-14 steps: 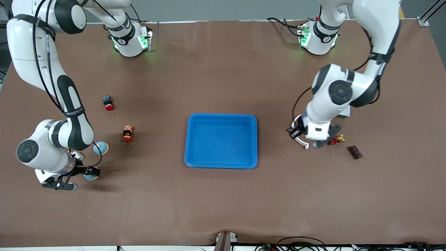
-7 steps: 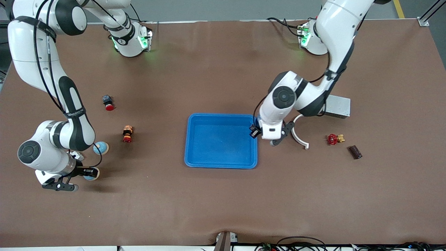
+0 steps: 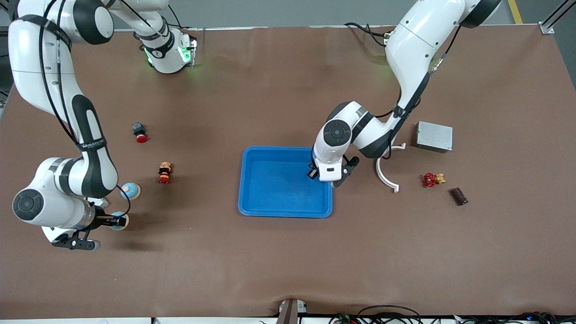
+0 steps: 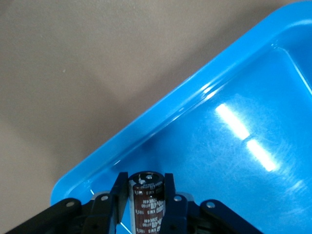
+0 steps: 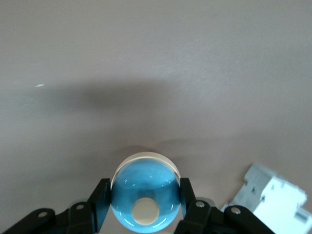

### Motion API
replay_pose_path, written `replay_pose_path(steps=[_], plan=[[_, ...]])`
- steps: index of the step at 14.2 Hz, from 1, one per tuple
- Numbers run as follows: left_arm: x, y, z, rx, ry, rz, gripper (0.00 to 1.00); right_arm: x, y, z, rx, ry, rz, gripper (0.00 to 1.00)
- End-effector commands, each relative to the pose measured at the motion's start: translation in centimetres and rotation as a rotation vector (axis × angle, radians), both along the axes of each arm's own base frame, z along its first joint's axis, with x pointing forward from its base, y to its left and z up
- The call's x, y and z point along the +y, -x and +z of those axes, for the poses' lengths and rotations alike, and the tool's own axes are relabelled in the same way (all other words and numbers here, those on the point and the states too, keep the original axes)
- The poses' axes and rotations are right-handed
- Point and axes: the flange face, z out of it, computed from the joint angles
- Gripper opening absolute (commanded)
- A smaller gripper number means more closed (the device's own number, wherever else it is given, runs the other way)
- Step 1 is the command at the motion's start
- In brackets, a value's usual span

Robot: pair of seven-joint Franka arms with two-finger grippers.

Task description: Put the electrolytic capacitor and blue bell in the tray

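Note:
The bright-blue tray (image 3: 279, 184) lies mid-table. My left gripper (image 3: 312, 173) hangs over the tray's end toward the left arm, shut on a dark brown electrolytic capacitor (image 4: 147, 200). The left wrist view shows the capacitor upright between the fingers (image 4: 168, 190), with the tray floor (image 4: 234, 146) below. At the right arm's end of the table my right gripper (image 3: 118, 221) is shut on a blue bell (image 5: 145, 197), low over the table. A second blue bell (image 3: 130, 191) sits beside it on the table.
A red push button (image 3: 140, 133) and a small orange-red part (image 3: 164, 173) lie between the bells and the tray. Toward the left arm's end lie a white curved piece (image 3: 386, 175), a grey metal box (image 3: 434, 136), a red valve (image 3: 431, 179) and a dark block (image 3: 458, 196). A white breaker (image 5: 270, 197) lies by the held bell.
My left arm swung from beside the red valve to over the tray's end, carrying the capacitor. My right gripper shut on the blue bell.

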Motion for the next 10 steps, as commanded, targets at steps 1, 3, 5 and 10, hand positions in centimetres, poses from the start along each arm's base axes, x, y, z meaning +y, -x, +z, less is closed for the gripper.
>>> replay_pose_path(steps=[1,3,5,10], plan=[[-0.2,-0.6,0.6,-0.022,-0.01,0.005,0.92,5.6,0.7,5.4,0.029,0.004,-0.089,0.0],[-0.1,-1.0,1.6,-0.037,-0.005,0.003,1.0,11.0,1.8,9.0,0.039,-0.015,-0.177,0.0],[0.8,-2.1,4.3,-0.066,0.0,0.011,1.0,15.4,3.1,11.8,0.035,-0.032,-0.255,0.0],[7.5,-5.5,12.8,-0.089,-0.052,-0.055,1.0,29.1,8.7,15.4,-0.001,-0.024,-0.4,0.0]])
